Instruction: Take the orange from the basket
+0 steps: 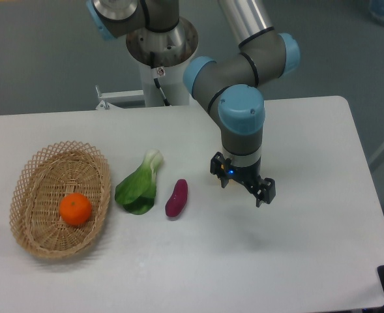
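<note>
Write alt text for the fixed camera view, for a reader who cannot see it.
A robot arm's gripper hangs open and empty over a white table, well to the right of an oval wicker basket holding one orange. Between them lie a green leafy vegetable and a purple vegetable.

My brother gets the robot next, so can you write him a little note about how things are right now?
Gripper: open, holding nothing, hanging over the table to the right of the food.
Orange: sitting inside the basket at the left of the table.
Between basket and gripper: a leafy green vegetable and a purple sweet potato, both lying on the table.
Done: nothing yet, the orange is untouched.
Left: move over the basket, go down, grab the orange and lift it out.
</note>
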### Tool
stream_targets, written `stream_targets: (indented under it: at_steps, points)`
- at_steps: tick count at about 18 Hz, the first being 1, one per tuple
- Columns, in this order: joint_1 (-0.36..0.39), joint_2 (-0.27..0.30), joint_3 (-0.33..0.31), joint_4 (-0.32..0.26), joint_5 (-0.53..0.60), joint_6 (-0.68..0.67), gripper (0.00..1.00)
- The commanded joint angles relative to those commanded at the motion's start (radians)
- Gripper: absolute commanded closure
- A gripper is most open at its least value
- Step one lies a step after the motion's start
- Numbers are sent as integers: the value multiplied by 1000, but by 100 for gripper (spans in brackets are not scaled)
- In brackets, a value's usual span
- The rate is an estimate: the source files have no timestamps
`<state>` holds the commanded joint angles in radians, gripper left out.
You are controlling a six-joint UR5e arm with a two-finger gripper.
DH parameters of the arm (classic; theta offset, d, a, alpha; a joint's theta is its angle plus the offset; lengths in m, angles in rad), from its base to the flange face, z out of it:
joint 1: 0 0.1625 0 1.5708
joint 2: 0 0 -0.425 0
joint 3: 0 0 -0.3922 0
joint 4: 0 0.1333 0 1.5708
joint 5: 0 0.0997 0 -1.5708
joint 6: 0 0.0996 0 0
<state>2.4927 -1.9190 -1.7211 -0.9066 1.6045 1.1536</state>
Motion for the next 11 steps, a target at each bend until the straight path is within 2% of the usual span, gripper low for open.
stream_targets:
  at_steps: [7, 9, 11]
  points:
    - [-15, -3, 2, 6, -5, -25, 0]
    - [-38, -8, 2, 6, -6, -89, 0]
    - [-66, -24, 3, 46, -15, -141, 0]
